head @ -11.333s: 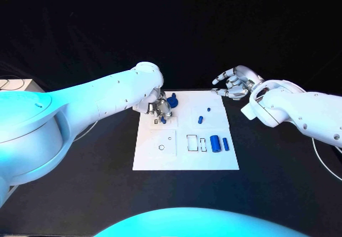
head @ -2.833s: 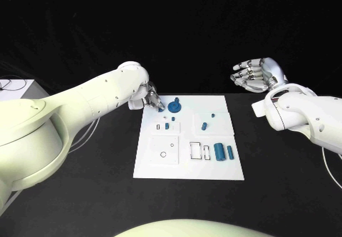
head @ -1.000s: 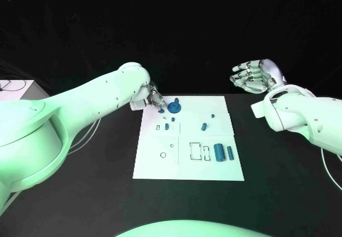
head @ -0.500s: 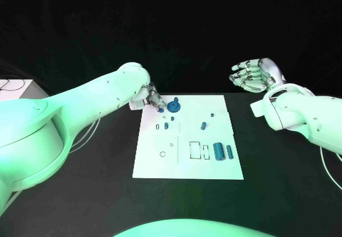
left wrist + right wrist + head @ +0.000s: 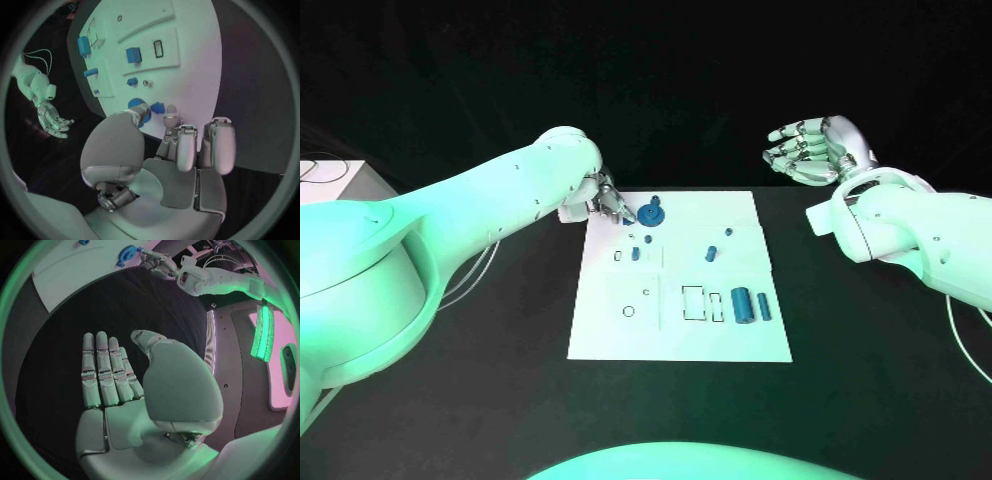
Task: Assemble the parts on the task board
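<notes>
Left hand (image 5: 606, 200) sits at the far-left corner of the task board (image 5: 610, 335), fingers apart and curved down, nothing held. Wrist view confirms: fingertips (image 5: 172, 121) hover just beside a small blue piece (image 5: 157, 107) and the round blue knob (image 5: 139, 106); whether they touch is not clear.

The round blue knob lies just right of the hand, at the board's far edge. Nearer along the board: small blue pegs mid-board, and two blue cylinders (image 5: 751, 305) at the near right, long axes running near-to-far, beside empty rectangular slots (image 5: 692, 302).

Right hand (image 5: 805, 152) is raised well apart, beyond the board's far-right corner, open flat with fingers extended, holding nothing.

Left hand is much the nearer to the far-edge parts. Black worktop (image 5: 473, 380) gives open room round the board on all sides but the far one.
</notes>
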You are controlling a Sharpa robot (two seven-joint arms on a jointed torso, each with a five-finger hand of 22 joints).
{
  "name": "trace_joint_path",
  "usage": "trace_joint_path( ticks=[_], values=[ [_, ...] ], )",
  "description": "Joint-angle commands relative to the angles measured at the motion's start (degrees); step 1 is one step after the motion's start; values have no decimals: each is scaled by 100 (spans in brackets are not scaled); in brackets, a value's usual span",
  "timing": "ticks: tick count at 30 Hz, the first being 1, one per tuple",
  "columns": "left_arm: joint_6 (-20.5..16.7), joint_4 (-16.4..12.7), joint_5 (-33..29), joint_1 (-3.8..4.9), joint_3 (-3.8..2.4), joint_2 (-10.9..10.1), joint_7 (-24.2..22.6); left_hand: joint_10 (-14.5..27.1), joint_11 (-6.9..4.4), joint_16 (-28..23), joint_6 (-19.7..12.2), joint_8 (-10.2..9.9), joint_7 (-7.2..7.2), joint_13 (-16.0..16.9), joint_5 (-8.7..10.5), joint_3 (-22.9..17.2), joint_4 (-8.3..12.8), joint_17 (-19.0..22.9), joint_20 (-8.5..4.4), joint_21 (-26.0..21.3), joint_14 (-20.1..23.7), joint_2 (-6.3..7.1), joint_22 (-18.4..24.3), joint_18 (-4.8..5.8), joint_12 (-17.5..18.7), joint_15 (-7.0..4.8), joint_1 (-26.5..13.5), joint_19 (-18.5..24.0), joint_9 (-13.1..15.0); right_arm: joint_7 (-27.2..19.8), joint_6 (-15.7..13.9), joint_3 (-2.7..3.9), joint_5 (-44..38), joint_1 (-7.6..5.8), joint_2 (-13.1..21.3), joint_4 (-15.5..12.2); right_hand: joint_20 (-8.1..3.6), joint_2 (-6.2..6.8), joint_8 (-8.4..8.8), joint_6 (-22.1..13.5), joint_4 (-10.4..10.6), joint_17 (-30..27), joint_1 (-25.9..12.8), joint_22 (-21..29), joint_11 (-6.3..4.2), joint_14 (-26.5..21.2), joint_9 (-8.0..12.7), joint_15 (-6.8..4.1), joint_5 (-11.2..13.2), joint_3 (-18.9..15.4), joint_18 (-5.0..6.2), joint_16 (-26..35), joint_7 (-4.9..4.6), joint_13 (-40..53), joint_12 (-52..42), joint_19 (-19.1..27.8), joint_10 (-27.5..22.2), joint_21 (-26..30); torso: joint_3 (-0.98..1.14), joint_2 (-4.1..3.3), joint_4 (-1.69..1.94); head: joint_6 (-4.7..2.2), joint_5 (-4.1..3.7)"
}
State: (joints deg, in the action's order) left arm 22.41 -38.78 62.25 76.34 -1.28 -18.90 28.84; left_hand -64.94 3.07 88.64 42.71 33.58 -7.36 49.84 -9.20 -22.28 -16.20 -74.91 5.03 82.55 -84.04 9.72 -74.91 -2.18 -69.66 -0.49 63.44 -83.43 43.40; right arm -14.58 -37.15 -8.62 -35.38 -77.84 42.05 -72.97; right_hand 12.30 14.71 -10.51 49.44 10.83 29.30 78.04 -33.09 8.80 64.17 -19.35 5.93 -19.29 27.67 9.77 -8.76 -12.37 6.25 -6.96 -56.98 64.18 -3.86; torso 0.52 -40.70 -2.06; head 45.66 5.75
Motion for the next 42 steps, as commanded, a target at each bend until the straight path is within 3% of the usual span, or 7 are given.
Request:
trace_joint_path(
  ticks=[1, 18, 22, 24, 25, 35, 42],
  values=[
    [64, 2, 70, 0, 7, 15, -4, -13, -14, -13, 29, 36, 7, 0, 31, 36, 6, -1296, -9, -14, -510, -15, -545, -54, -36, -29, 79, 6, 9, -33, 37, 3, -14, 1, 1, -11, 1, 9, 27, -23, -26, -6, -54, 6, 26, -17, 8, 17, -15, 7, 57, 39, -71, -7, 29, 40, 4, 22, -1, -2, 0, -2, -5],
    [-424, -79, 79, -9, 32, -23, -192, -24, -35, -25, 43, 108, 32, 9, 19, 111, 18, -1278, -25, -31, -503, -40, -526, -59, -46, -48, 187, 19, 25, -35, 45, 3, -14, 1, 0, -18, 6, 6, 34, -22, -34, -16, -63, 38, 28, -17, 10, 21, -30, 0, 58, 55, -74, -24, 31, 46, 6, 21, 0, 4, -2, 7, 8],
    [-771, -222, 117, -8, 31, -134, -465, 376, -28, -232, -182, 147, 24, -403, -2, 206, 104, -999, -30, -294, -370, 18, -221, -141, 197, -42, 508, 249, 33, -36, 43, 3, -14, 1, 13, -17, 6, 6, 34, -22, -34, -16, -63, 38, 28, -17, 10, 21, -30, 0, 58, 55, -74, -24, 31, 46, 6, 21, 0, 6, 3, 0, -11],
    [-972, -314, 191, -8, 31, -208, -705, 829, 25, -429, -375, 159, -33, -857, -6, 268, 143, -743, 3, -563, -226, 58, 78, -218, 469, 3, 729, 484, 23, -36, 42, 3, -14, 1, 24, -18, 6, 6, 34, -22, -34, -16, -63, 38, 28, -17, 10, 21, -30, 0, 58, 55, -74, -24, 31, 46, 6, 21, -1, 7, 4, -2, -14],
    [-1066, -364, 232, -7, 31, -245, -822, 1264, 70, -707, -532, 142, -75, -1250, -5, 300, 156, -402, 40, -934, -5, 79, 477, -320, 752, 46, 878, 806, -6, -36, 41, 3, -14, 1, 28, -20, 6, 6, 34, -22, -34, -16, -63, 38, 28, -17, 10, 21, -30, 0, 58, 55, -74, -24, 31, 46, 6, 21, 1, 8, 6, -1, -16],
    [-1946, -778, 731, -15, 77, -473, -1895, 1943, 201, -1467, -799, 147, -190, -1694, -24, 151, 362, 601, 180, -2038, 813, 191, 1531, -563, 1232, 182, 1773, 1656, -326, -37, 44, 3, -14, 2, 46, -18, 8, 2, 35, -19, -38, -20, -66, 52, 28, -15, 10, 21, -33, -2, 59, 61, -73, -31, 30, 48, 11, 20, -3, 9, 5, -17, -14],
    [-2301, -913, 1117, -19, 246, -552, -2520, 2356, 266, -2072, -965, 159, -245, -2225, -9, -137, 444, 1486, 252, -2789, 1640, 356, 2188, -708, 1763, 249, 1994, 2253, -597, -35, 48, 2, -14, 3, 51, -13, 8, 2, 35, -19, -38, -20, -66, 52, 28, -15, 10, 21, -33, -2, 59, 61, -73, -31, 30, 48, 11, 20, 1, 7, 5, -32, -6]
  ],
)
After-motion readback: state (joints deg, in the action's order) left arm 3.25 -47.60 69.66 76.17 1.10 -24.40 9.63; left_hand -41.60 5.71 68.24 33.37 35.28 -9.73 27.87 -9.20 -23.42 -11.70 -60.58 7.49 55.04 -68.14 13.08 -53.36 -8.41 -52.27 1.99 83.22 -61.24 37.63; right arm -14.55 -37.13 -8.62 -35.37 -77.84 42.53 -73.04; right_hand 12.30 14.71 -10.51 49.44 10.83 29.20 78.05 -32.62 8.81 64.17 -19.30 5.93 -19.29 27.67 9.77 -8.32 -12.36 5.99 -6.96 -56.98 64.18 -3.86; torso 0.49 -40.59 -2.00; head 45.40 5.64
